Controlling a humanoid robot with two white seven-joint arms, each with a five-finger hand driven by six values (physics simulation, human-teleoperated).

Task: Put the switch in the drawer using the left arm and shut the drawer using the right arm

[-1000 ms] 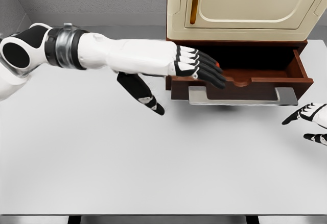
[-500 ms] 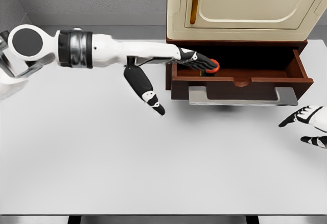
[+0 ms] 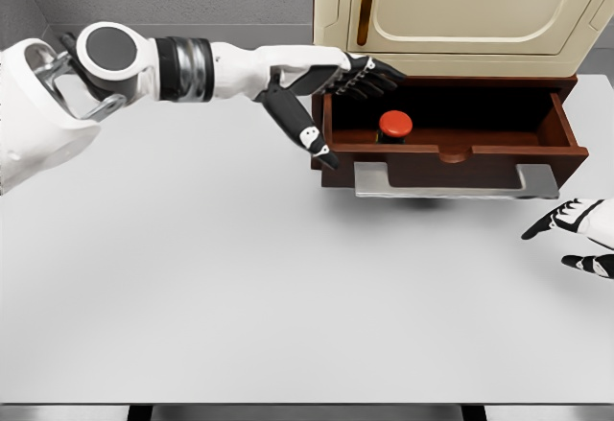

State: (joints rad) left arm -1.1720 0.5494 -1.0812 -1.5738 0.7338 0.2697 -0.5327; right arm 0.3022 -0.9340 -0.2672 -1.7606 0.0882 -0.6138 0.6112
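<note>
Switch, red-capped, sits upright inside the open drawer, toward its left end, near 1 o'clock from the middle of the table. Half a second ago the left hand covered it at the drawer's left rim; the fingers have since let go and the hand has lifted up and back, so that it now hangs above the drawer's left rear corner, at about 11 o'clock from the switch and apart from it. Its fingers are stretched out and loosely spread, holding nothing; the thumb points down outside the drawer's left wall. The switch, which was hidden under the palm, is now plainly seen and free.

Drawer remains pulled out from beneath the cream cabinet, its grey handle facing the robot. Right hand lies at the table's right edge, at about 4 o'clock from the handle and well apart from it, fingers extended and empty, almost where it was a second ago.

Judgement: the first half of the task appears done, since the switch rests in the drawer and the left hand has released it. What remains is the closing push. The left arm likely needs to clear the drawer's front before the right hand can press the drawer shut.
</note>
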